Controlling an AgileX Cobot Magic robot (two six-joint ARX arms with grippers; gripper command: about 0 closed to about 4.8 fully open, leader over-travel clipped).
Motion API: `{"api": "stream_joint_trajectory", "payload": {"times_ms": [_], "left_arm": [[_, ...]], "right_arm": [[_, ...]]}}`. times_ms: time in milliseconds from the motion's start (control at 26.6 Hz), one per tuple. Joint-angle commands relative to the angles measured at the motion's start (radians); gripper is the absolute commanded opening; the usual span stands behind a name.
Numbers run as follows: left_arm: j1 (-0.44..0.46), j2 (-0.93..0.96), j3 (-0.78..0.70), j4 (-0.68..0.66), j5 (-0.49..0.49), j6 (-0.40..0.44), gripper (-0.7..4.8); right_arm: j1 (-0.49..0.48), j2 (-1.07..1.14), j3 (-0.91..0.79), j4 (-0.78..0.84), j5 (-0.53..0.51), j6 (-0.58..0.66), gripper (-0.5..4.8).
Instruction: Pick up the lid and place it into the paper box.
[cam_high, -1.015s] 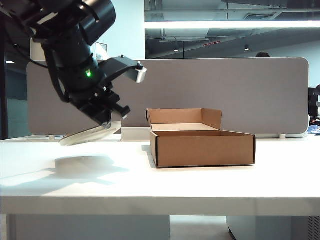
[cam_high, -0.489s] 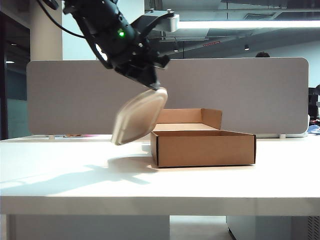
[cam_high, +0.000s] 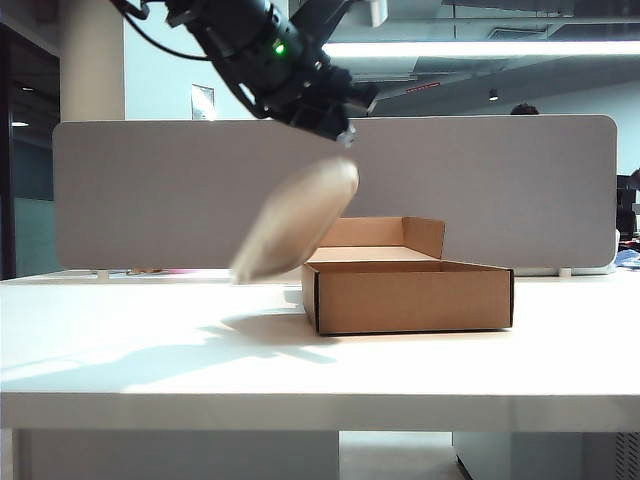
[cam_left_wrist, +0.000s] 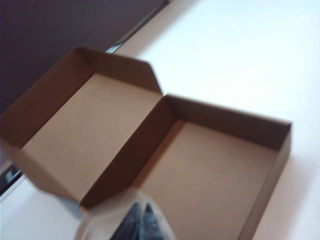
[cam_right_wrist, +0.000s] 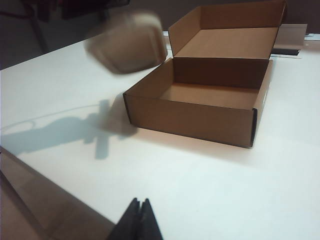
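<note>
1. One white bench (cam_high: 150, 350) carries one paper box (cam_high: 408, 295); a grey partition panel (cam_high: 520, 180) stands behind it.
2. The paper box is a single low brown cardboard tray, open at the top, with its hinged cover folded open along its far edge. Its inside shows bare cardboard in both wrist views.
3. One lid (cam_high: 297, 218) is in the air, blurred and steeply tilted, above the bench and just beside the near-left corner of the paper box. Its upper end is higher than the box walls. It touches neither the bench nor the box.
4. The left gripper (cam_high: 343, 128) hangs high over the left side of the box. Its fingers (cam_left_wrist: 134, 226) are shut just above the upper edge of the lid.
5. The lid's shadow falls on the bench to the left of the box.
6. The right gripper (cam_right_wrist: 138, 216) sits low over the bench's near edge, well apart from the box, its two fingers pressed together with nothing between them.
7. Count: one lid, one box, two grippers.
</note>
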Motion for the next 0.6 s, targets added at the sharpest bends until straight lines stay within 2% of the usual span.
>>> {"api": "stream_joint_trajectory", "payload": {"times_ms": [38,226,263,338,376,451,602], "left_arm": [[-0.012,0.001,0.023,0.015,0.022,0.002,-0.06],[-0.018,0.014,0.036,-0.037,0.015,0.002,-0.06],[-0.016,0.013,0.036,-0.061,-0.017,0.001,-0.06],[-0.013,0.013,0.037,-0.124,-0.171,-0.002,-0.01],[-0.013,0.012,0.037,-0.175,-0.241,-0.002,0.43],[-0.012,0.013,0.037,-0.278,-0.275,-0.02,1.06],[0.016,0.013,0.037,-0.414,-0.273,-0.136,1.25]], "right_arm": [[0.001,-0.002,-0.006,0.011,0.001,0.0,-0.01],[0.001,-0.002,-0.006,0.01,0.001,0.0,-0.01],[0.002,-0.002,-0.006,0.01,0.0,0.0,-0.01],[0.002,-0.002,-0.006,0.01,0.001,0.0,-0.01],[0.002,-0.002,-0.006,0.01,0.0,0.0,-0.01],[0.002,-0.002,-0.006,0.01,-0.003,0.0,-0.01],[0.002,-0.002,-0.006,0.01,-0.003,0.001,-0.01]]}}
